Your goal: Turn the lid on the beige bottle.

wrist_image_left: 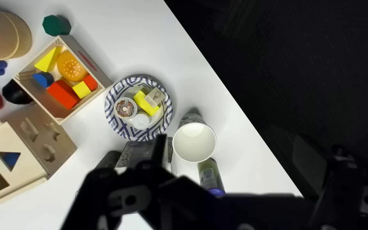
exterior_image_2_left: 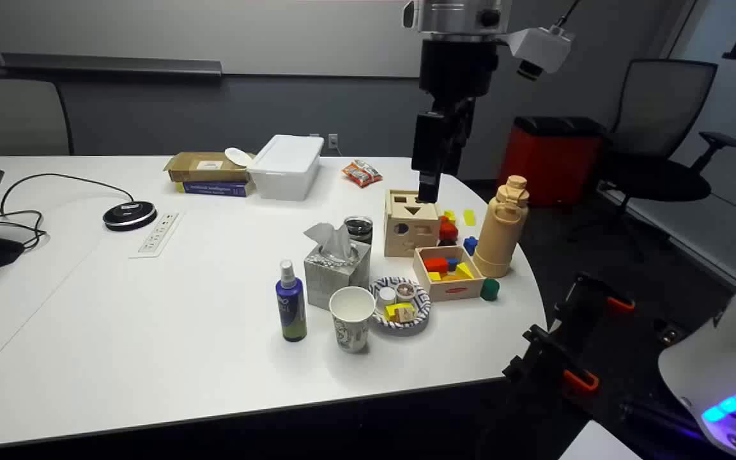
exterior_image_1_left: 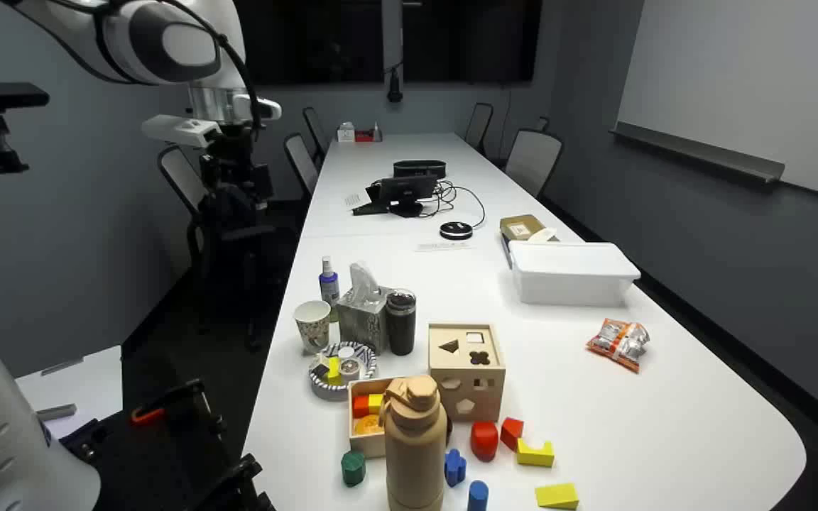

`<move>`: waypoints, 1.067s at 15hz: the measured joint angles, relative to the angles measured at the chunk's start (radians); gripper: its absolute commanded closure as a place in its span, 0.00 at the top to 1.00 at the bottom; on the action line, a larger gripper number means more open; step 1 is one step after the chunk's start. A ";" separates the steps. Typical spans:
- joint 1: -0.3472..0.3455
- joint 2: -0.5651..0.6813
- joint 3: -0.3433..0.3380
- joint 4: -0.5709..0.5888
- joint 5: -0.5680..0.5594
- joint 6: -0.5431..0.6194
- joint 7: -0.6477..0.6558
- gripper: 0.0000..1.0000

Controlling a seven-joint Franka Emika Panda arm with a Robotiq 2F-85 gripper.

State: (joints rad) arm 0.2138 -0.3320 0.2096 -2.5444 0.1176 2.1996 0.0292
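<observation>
In an exterior view, the beige bottle (exterior_image_2_left: 499, 235), lid (exterior_image_2_left: 516, 183) on, is seen at four o'clock from the empty, seemingly splayed hand (exterior_image_2_left: 436, 181).

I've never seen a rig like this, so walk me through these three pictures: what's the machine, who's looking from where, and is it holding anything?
The machine is a jointed robot arm, mostly white, ending in a dark grasping tool. Two pictures are taken from outside it; the third looks down from its wrist, so the tool shows dark and blurry along the bottom.

On the white table stand a beige bottle with its lid on, a wooden box with shaped holes, toy blocks, a patterned bowl, a paper cup, a tissue box and a spray bottle, among other things.

The tool looks open, holds nothing I can see, and hangs apart from the bottle.
</observation>
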 measured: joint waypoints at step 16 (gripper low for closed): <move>-0.192 -0.092 -0.143 -0.045 -0.148 0.000 0.058 1.00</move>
State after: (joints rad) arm 0.0213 -0.4239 0.0662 -2.5891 -0.0299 2.1996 0.0874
